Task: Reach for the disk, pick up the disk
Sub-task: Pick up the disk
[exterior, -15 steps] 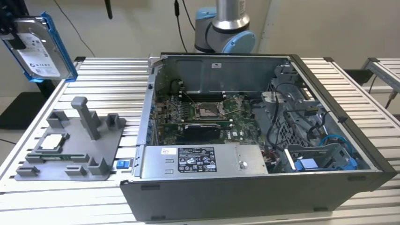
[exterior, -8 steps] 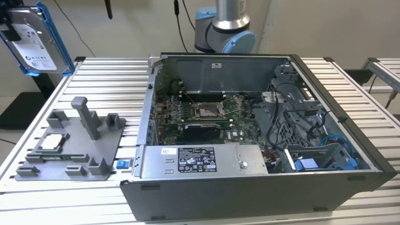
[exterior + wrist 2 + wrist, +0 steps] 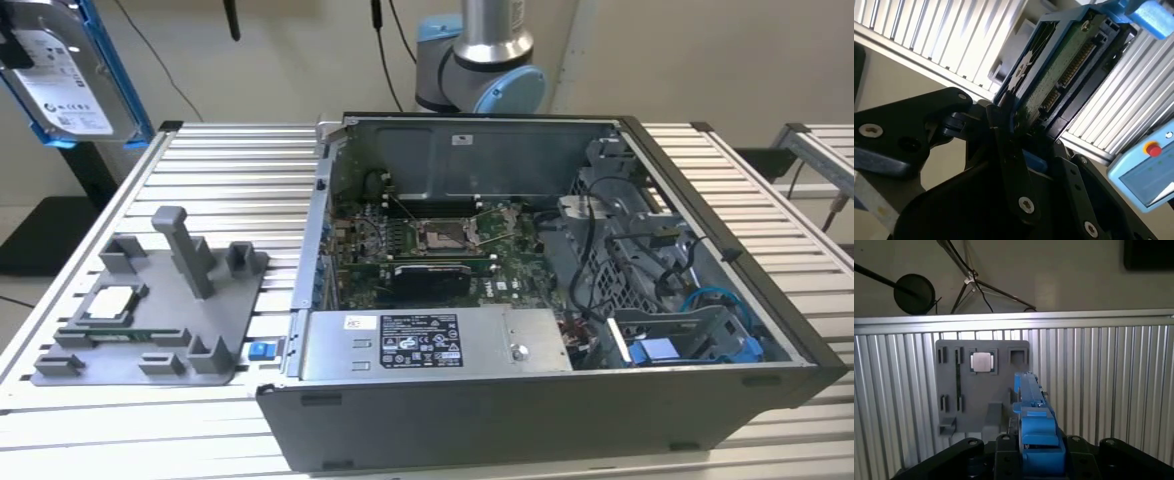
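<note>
**Location.** In the exterior view the disk (image 3: 67, 85) hangs in the air at about ten o'clock from the open computer case (image 3: 534, 420). It is off the slatted table (image 3: 227, 170), just beyond the table's corner, and tilted near upright. Pick-up is judged done.

**Jaws.** In the second wrist view the jaws are closed on one end of the disk (image 3: 1054, 70), with a black finger pressed to each broad face. In the first wrist view the disk (image 3: 1031, 410) stands edge-on out of them.

**Handling, as judged.**
- The body is a stiff metal slab, dense for its bulk and unlikely to flex.
- The smooth faces could slip under a light squeeze.
- Held by one end, the free end will tend to swing on quick moves.
- It is sensitive to knocks.
- The green circuit board and its row of gold contacts are exposed on one face and should be kept off the pads.
- The blue frame rails along the long edges are thin plastic and a poorer hold than the flat faces.

**Materials.**
- The disk has a silver-grey casing, a white printed label and glossy blue plastic rails.
- The table is ribbed bright aluminium.
- The grey fixture plate (image 3: 147, 310) is matt moulded plastic with upright posts.
- The fixture plate carries a small square silver chip (image 3: 110, 302) at about nine o'clock from the case.
</note>
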Controlling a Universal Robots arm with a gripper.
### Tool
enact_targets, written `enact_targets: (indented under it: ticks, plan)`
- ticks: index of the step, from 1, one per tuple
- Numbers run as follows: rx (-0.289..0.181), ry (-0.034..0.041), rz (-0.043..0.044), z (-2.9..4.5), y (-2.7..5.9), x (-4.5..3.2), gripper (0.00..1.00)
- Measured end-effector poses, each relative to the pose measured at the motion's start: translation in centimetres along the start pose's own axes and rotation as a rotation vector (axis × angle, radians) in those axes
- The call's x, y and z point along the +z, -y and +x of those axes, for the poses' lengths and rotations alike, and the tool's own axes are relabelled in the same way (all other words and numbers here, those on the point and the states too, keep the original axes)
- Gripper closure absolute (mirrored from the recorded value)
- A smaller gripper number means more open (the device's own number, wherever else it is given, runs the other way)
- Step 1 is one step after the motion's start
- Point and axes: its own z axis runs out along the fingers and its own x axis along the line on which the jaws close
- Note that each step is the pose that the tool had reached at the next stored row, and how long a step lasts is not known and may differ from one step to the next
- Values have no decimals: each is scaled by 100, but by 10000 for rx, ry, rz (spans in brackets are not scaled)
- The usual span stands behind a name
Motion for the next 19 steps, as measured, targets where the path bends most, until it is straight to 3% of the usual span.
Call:
enact_targets:
  ticks: [11,19]
  plan:
    - [0,0,-5,-16,21,-253,100]
    - [0,0,-5,-17,22,-273,100]
